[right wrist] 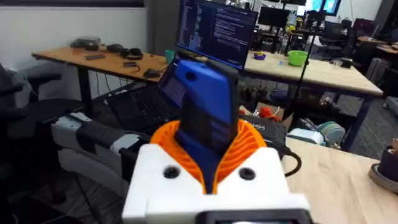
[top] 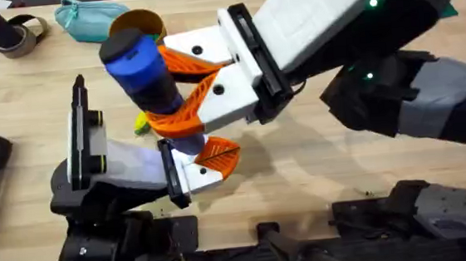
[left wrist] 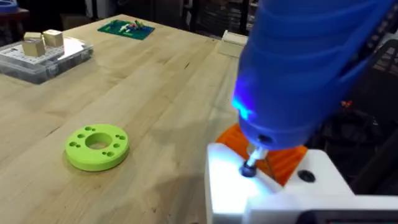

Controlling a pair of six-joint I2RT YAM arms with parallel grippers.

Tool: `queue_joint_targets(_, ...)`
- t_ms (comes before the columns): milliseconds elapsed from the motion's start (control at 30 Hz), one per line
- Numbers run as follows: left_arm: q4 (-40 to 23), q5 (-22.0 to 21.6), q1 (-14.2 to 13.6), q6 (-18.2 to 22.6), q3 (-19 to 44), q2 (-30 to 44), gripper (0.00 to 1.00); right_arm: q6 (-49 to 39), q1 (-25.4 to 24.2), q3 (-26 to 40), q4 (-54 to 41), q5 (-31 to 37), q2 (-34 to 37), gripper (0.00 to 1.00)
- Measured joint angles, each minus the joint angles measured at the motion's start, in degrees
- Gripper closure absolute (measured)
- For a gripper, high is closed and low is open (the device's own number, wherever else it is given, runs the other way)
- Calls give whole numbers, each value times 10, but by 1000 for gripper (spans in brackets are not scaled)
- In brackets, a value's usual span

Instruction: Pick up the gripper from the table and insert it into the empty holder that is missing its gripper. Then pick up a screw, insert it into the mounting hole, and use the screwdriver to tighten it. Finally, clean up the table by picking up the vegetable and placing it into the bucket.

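My right gripper (top: pixel 181 83) reaches in from the upper right and is shut on the blue screwdriver (top: pixel 140 67), which stands upright between its orange ribbed pads (right wrist: pixel 249 146). The screwdriver (left wrist: pixel 298 68) has its lit tip on a small screw (left wrist: pixel 250 168) in the white holder (left wrist: pixel 273 196) at the end of my left arm. The orange gripper piece (left wrist: pixel 287 163) sits in that holder, and shows beside the holder (top: pixel 193 174) as an orange wedge (top: pixel 218 155). The yellow-and-green vegetable (top: pixel 141 123) peeks out behind the screwdriver. The mustard bucket (top: pixel 143 22) stands at the table's far side.
A teal pouch (top: pixel 82 16) and a tape roll (top: pixel 19 35) lie at the far left. A lime-green disc (left wrist: pixel 96 146) rests on the wooden table (left wrist: pixel 155 93); farther off are a clear box with wooden blocks (left wrist: pixel 43 56) and a green board (left wrist: pixel 127 28).
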Motion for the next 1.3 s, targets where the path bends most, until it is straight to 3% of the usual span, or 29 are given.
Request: queue_joint_targets(1300,0,-1,0,0,0,0,984,47,-12,-8,65,-4,0,958)
